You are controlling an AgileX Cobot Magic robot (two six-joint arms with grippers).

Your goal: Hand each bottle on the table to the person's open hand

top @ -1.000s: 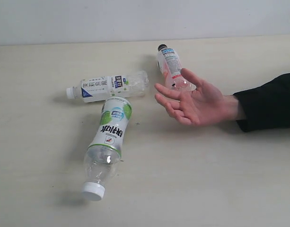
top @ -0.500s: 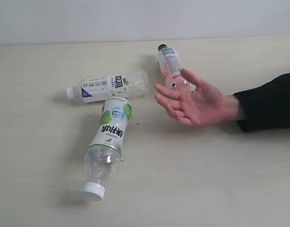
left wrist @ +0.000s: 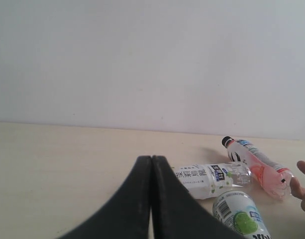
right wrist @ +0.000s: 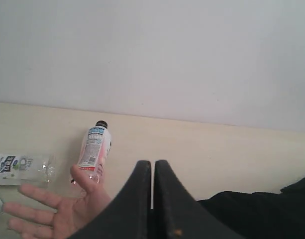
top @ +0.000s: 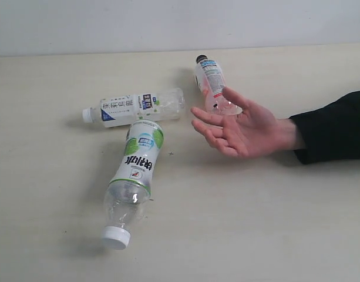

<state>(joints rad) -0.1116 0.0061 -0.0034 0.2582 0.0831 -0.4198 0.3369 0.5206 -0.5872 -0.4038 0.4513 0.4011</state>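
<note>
Three bottles lie on the pale table (top: 297, 223). A white-green bottle (top: 135, 170) lies with its white cap toward the front. A white-blue bottle (top: 135, 107) lies crosswise behind it. A white-pink bottle with a black cap (top: 210, 82) lies just behind the person's open hand (top: 241, 128), which is palm up on a black-sleeved arm. Neither gripper shows in the exterior view. In the left wrist view my left gripper (left wrist: 152, 160) is shut and empty, with the white-blue bottle (left wrist: 212, 179) beyond it. In the right wrist view my right gripper (right wrist: 152, 164) is shut and empty, the hand (right wrist: 62, 211) beside it.
A plain pale wall (top: 180, 23) runs along the table's far edge. The black sleeve (top: 332, 126) lies across the right side of the table.
The hand has shifted very slightly. The bottles have not moved.
</note>
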